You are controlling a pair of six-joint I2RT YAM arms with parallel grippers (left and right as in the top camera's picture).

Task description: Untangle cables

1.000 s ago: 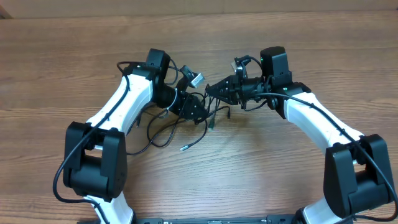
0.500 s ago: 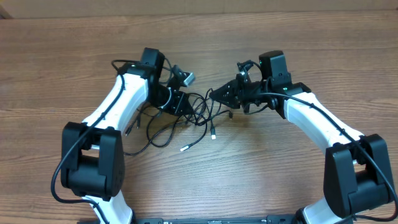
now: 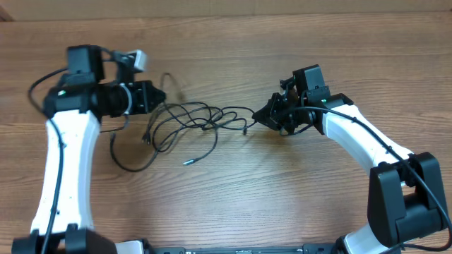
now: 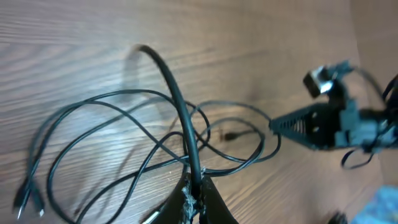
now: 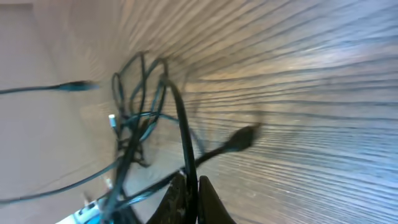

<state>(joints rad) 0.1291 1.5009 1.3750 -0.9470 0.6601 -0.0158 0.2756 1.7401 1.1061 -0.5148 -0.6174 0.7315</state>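
On the table (image 3: pixel 296 204) the cables (image 3: pixel 198 118) lie strung out just toward nine o'clock of centre. The left gripper (image 3: pixel 158 97) is clamped on one at their nine o'clock, and the right gripper (image 3: pixel 257 117) pinches another at three. The step in hand looks like drawing the tangle apart. Next calls for spreading wider, gently. Overhead alone shows a loose plug (image 3: pixel 187 162) at six, while the wrist views also confirm each closed grip.

We note the left arm reaching wide, left claw (image 3: pixel 159 97) pinched shut on the cables (image 4: pixel 179 109); right arm elbowed inward, right claw (image 3: pixel 257 116) clamped on them too.
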